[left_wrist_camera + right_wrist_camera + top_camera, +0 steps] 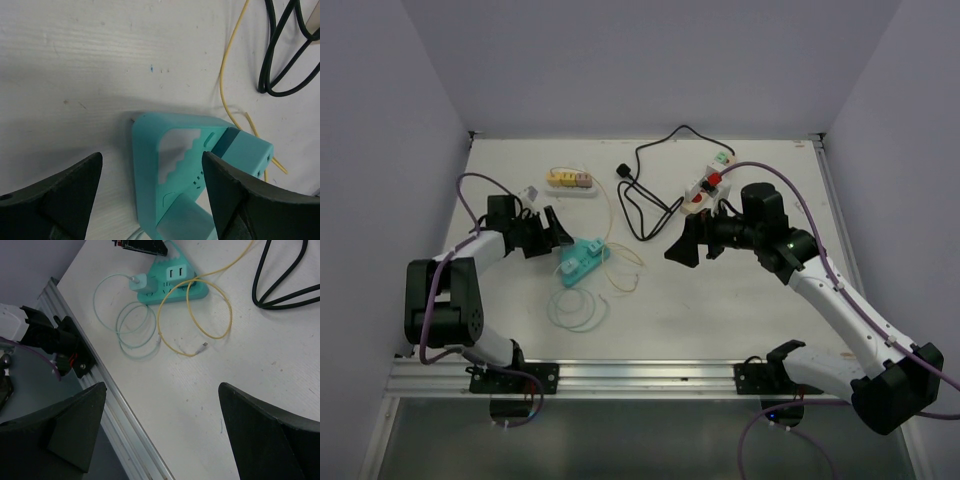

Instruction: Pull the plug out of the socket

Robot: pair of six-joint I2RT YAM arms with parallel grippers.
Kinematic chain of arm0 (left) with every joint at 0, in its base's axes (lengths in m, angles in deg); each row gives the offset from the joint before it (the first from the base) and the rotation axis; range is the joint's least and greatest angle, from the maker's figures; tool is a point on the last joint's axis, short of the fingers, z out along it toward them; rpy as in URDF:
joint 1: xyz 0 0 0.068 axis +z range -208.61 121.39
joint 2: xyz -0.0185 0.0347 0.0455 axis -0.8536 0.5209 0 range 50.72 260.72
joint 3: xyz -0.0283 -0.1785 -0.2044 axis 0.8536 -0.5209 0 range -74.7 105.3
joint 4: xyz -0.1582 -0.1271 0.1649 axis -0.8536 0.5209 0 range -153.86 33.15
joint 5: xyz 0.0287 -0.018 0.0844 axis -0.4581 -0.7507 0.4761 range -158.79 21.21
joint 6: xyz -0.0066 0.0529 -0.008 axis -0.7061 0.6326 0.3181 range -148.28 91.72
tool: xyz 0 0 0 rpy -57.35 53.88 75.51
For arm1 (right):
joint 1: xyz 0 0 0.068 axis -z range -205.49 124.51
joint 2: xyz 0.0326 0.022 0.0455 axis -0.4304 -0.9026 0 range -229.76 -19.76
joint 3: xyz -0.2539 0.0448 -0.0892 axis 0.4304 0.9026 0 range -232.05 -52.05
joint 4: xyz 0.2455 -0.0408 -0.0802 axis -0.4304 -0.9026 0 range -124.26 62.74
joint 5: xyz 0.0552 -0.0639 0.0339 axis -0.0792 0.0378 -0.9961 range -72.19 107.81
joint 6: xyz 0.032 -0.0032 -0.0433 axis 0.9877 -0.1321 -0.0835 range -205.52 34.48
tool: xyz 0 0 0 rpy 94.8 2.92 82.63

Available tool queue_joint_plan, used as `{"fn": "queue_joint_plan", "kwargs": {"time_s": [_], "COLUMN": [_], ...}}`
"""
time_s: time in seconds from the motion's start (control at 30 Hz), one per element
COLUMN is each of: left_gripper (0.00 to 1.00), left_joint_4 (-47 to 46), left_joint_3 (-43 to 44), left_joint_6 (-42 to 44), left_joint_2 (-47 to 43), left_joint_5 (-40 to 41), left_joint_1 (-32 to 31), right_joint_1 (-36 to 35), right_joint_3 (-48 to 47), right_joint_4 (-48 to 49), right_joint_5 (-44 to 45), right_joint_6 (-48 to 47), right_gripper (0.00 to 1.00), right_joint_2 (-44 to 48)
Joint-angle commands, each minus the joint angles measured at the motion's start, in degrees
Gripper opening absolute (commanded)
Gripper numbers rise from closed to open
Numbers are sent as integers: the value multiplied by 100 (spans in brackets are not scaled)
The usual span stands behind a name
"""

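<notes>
Top view: the teal plastic socket block (582,258) lies left of the middle of the white surface (720,320). The left tool (558,240) is spread just beside it, while the right tool (692,248) gapes wide, well apart.

Left wrist: black fingers (65,195) flank the socket, not gripping.

Right wrist: the pale mint plug (137,281) sits plugged in at the socket's end, toward the near edge.
</notes>
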Motion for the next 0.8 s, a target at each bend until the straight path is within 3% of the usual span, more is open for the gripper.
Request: {"fn": "queue_joint_plan", "kwargs": {"time_s": [0.0,0.43,0.67,0.77], "left_gripper": [82,78,63,62], "left_joint_4": [-373,-1296,-1814,-1955], "left_joint_3": [-67,-682,-1603,-1886], "left_joint_6": [127,-875,-1903,-2483], "left_joint_2": [187,381,-311,-750], "left_joint_5": [-579,-263,98,457], "left_joint_1": [-1,-326,-572,-800], "right_joint_1": [-7,-7,-7,-7], "right_joint_3": [-7,55,125,125], "right_joint_4": [230,301,353,406], "right_joint_5": [-165,-289,-271,-306], "right_joint_6": [88,149,211,307], "right_gripper": [99,99,99,99], "right_joint_2": [41,49,76,41]}}
